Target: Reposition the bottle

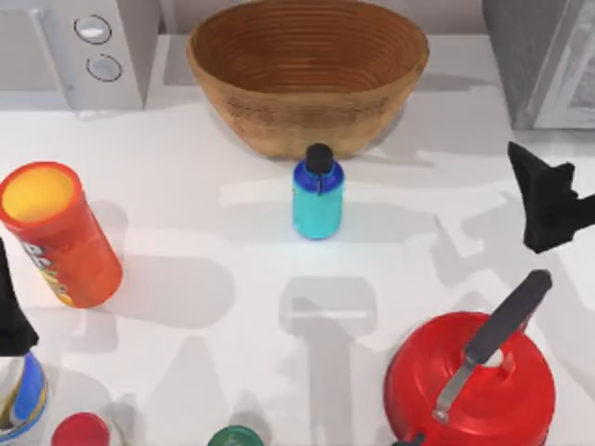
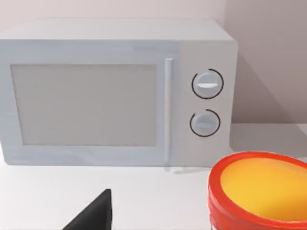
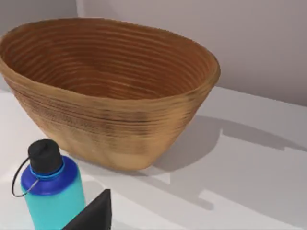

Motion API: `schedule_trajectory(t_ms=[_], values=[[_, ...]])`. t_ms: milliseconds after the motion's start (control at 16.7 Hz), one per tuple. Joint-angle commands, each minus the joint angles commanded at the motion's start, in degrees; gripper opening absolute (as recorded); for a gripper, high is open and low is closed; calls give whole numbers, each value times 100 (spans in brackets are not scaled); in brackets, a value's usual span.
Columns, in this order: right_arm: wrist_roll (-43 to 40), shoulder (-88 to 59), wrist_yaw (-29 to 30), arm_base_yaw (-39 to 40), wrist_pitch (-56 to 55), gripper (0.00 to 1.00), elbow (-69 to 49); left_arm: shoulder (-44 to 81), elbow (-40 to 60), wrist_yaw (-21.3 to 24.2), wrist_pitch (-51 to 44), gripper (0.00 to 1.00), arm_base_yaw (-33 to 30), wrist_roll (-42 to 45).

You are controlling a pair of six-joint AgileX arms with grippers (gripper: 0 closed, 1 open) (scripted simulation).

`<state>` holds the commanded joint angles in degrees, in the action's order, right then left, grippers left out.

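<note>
The bottle is small and teal, with a blue shoulder and a black cap. It stands upright near the table's middle, just in front of the wooden bowl. The right wrist view shows the bottle close by, beside the bowl. My right gripper hovers at the table's right edge, well to the right of the bottle, open and holding nothing. One of its fingers shows in the right wrist view. My left gripper is parked at the left edge, beside the orange canister.
A red kettle with a dark handle stands front right. The microwave is at the back left and a grey appliance at the back right. A white-and-blue bottle, a red lid and a green lid line the front left.
</note>
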<state>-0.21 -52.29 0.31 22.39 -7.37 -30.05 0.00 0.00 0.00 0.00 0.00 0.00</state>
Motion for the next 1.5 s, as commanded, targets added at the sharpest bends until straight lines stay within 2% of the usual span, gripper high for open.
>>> schedule_trajectory(t_ms=[300,540,1140,1500], values=[[-280,-2920,-466,639,-551,100,-1218,0,0,0,0,100,0,0],[-551,-4253,-894,852,-875,100,-1596,0,0,0,0,100,0,0],[-655,-4695,-1045,870,-959,100,-1737,0,0,0,0,100,0,0],[-569,-5714,-915,1038,-1021,100,-2715,0,0,0,0,100,0,0]])
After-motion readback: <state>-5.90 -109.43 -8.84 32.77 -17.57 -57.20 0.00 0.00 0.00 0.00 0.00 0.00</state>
